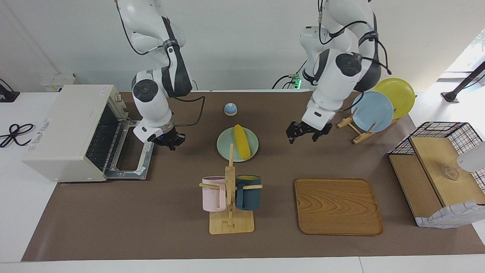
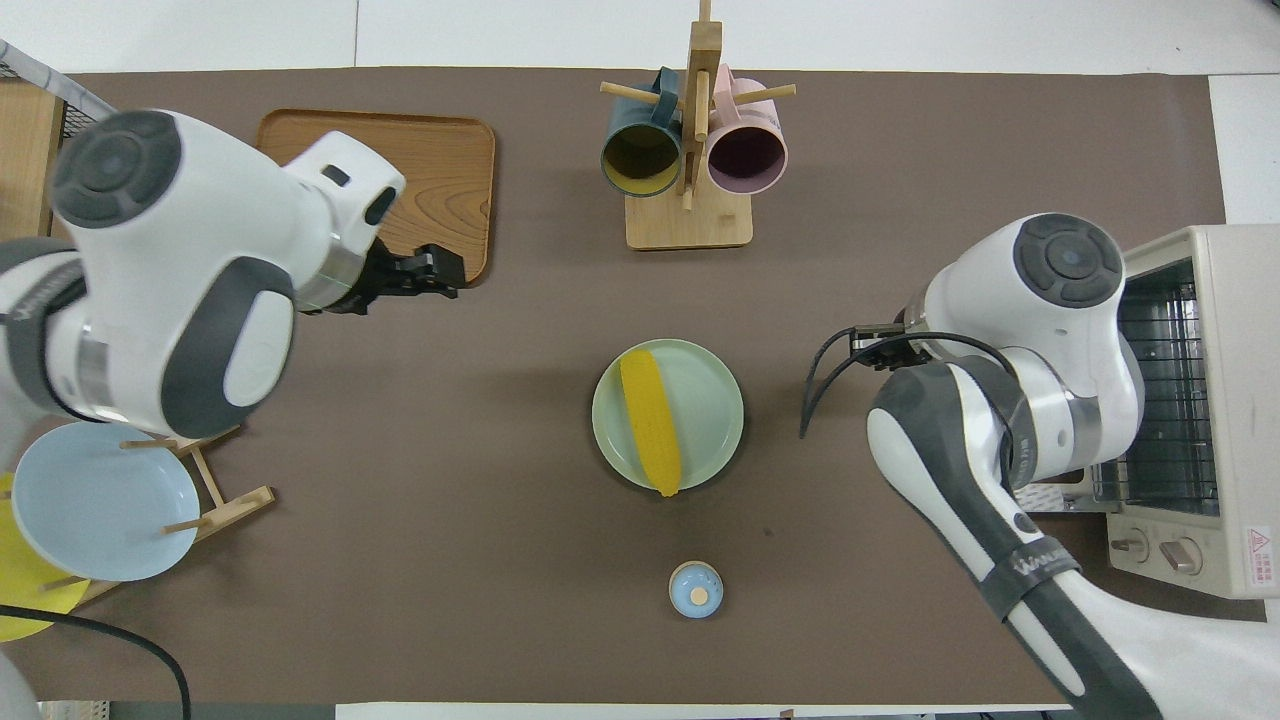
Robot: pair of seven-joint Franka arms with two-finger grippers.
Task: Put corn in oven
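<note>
Yellow corn (image 1: pixel 241 141) lies between spread left hand (image 1: pixel 303 135) and right hand (image 1: pixel 169 141), state unclear.

The right gripper (image 1: pixel 169 143) hung over bare mat just in front of the oven (image 1: pixel 68 132), whose door (image 1: pixel 130 161) lay dropped flat, the rack mouth unobstructed. Between this gripper and the corn (image 1: pixel 241 141) on the green plate (image 1: pixel 224 148) nothing stood. The mug rack (image 1: pixel 230 197) rose close by the plate, farther from the robots. The left gripper (image 1: pixel 303 135), fingers spread, hung between plate and dish stand (image 1: pixel 356 131).
</note>
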